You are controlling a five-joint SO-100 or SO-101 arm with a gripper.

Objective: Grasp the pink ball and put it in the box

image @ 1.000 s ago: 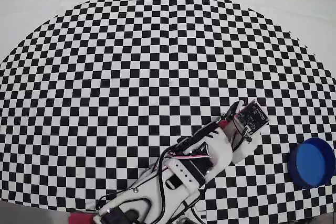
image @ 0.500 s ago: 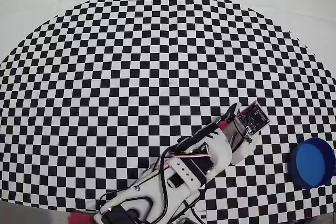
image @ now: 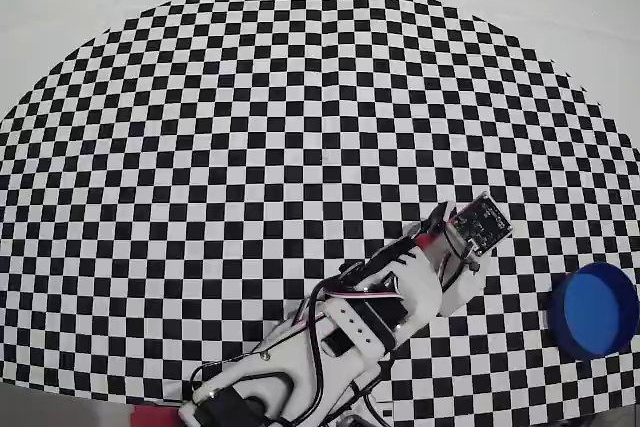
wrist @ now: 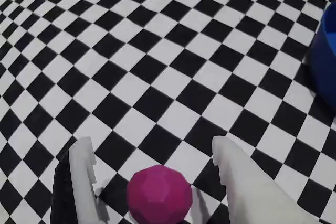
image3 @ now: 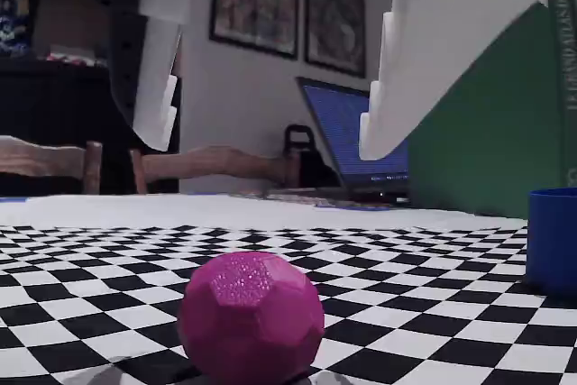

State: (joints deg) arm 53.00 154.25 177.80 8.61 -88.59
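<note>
The jaws are spread wide, with the ball sitting on the counter in the gap between them, touching neither. In the wrist view one white finger stands to the ball's left and the other to its right, both clear of it. The fixed view, low at counter level, shows the ball resting on the checkered cloth while the jaws hang above it, their tips higher than the ball's top. The ball is faceted and deep pink. From overhead, the arm reaches in from the bottom edge and almost hides the ball. The blue box stands near the right edge, well apart from the ball.
</note>
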